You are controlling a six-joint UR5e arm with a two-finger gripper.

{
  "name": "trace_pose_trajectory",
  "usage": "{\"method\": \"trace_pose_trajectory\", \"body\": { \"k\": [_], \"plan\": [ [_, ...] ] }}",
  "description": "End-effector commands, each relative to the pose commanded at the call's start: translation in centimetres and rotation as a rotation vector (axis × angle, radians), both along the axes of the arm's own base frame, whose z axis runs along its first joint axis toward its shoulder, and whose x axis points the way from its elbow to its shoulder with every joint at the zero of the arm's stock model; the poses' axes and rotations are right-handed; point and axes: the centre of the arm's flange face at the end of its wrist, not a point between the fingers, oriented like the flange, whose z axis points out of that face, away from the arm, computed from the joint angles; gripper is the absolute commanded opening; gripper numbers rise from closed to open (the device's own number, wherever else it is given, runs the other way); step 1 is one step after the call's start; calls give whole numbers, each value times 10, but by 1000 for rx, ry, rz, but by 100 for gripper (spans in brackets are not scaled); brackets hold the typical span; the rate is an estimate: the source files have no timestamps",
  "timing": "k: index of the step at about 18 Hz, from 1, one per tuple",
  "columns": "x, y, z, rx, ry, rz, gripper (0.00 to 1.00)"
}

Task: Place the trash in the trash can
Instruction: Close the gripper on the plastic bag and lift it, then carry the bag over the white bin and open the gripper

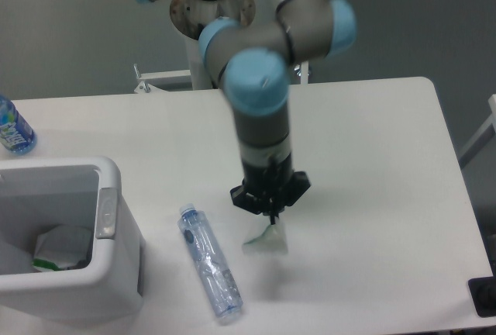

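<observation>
A long clear crushed plastic bottle (209,264) lies on the white table, between the trash can and my gripper. My gripper (272,217) points down to the right of the bottle's cap end, shut on a small crumpled white scrap with a green edge (266,240) that hangs blurred under the fingertips. The boxy white trash can (116,188) stands at the left front, with a grey tab (106,212) on its right side. Inside it lies a crumpled white carton with green marks (62,250).
A blue-labelled bottle (12,127) stands upright at the table's far left, behind the trash can. The arm's base column (209,9) rises behind the table's back edge. A dark object (484,296) sits at the front right corner.
</observation>
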Motion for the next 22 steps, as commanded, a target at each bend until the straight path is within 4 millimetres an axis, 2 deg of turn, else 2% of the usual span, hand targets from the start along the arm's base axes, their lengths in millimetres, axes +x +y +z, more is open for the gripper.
{"method": "trace_pose_trajectory", "body": {
  "k": [2, 5, 6, 8, 10, 14, 15, 16, 17, 18, 22],
  "plan": [
    [8, 5, 33, 106, -43, 4, 0],
    [35, 7, 81, 204, -38, -20, 0],
    [56, 12, 98, 233, -28, -50, 0],
    [105, 27, 117, 269, -4, -129, 0],
    [136, 34, 125, 285, 2, -176, 0],
    [213, 62, 110, 271, -32, -293, 0],
    [222, 67, 105, 267, -35, -313, 11],
    [230, 71, 99, 270, -30, -332, 45],
    [231, 76, 94, 279, -21, -342, 87],
    [232, 81, 89, 284, -17, -348, 100],
    [240, 86, 89, 287, -18, -362, 100]
  ]
}}
